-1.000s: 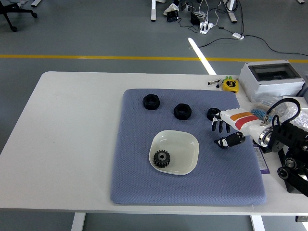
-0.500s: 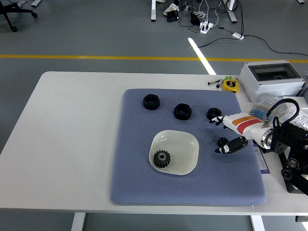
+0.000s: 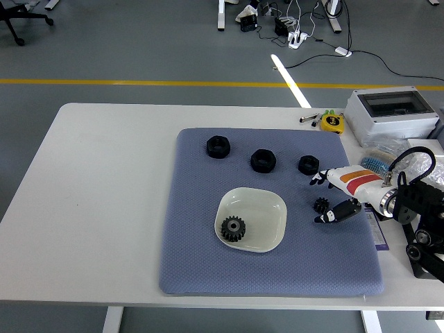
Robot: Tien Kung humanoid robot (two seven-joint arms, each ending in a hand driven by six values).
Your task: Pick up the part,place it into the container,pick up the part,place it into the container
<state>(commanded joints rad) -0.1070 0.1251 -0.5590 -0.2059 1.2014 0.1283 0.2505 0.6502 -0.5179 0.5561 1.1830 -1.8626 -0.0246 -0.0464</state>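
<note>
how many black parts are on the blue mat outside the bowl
4. Three black nut-like parts sit in a row along the mat's far side: left, middle, right. A small black gear lies beside the right hand. None appear hidden.

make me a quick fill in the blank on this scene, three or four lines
1. The large gear lies inside the white ____.
2. The dish sits on a ____ mat.
3. The small gear lies on the mat between the dish and the robot's ____ hand.
4. Along the far part of the mat lie ____ black nuts, the left nut farthest from the hand.

Missing words: dish; blue; right; three
</note>
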